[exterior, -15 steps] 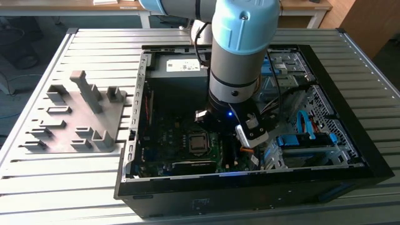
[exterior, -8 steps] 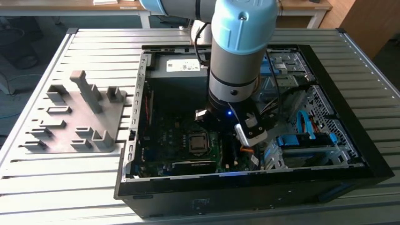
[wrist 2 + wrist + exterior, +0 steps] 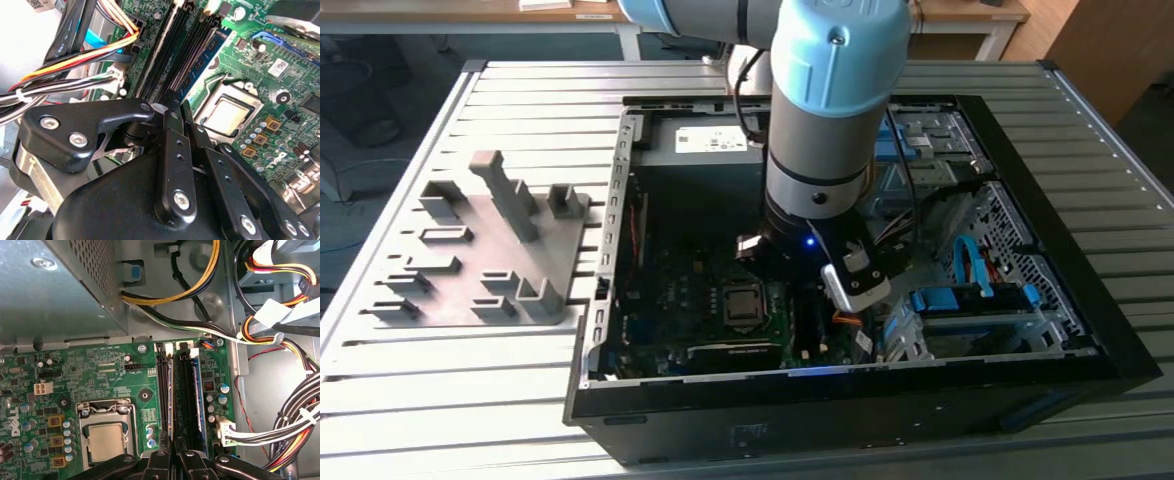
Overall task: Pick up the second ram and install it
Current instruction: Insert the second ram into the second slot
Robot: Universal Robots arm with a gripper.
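Right now my gripper (image 3: pixel 173 452) is deep inside the case (image 3: pixel 1110 300), low over the board (image 3: pixel 100 365). Its fingers (image 3: pixel 172 150) are drawn in to a narrow gap. A thin pale edge runs straight into that gap, so I judge I am clamped on the ram (image 3: pixel 170 395), seen edge-on. It reaches straight ahead of me, its long axis parallel to the black slots (image 3: pixel 185 390) and directly over their row. The move therefore turns on straight descent, not on turning. Two slots over from it, another stick (image 3: pixel 198 390) with a blue face stands seated nearer the board's cable-side edge, where the cables (image 3: pixel 295 415) hang. The socket (image 3: pixel 105 440) lies on the ram's other side. Outside the case, the grey holder (image 3: pixel 480 250) sits on the table (image 3: pixel 854 80).
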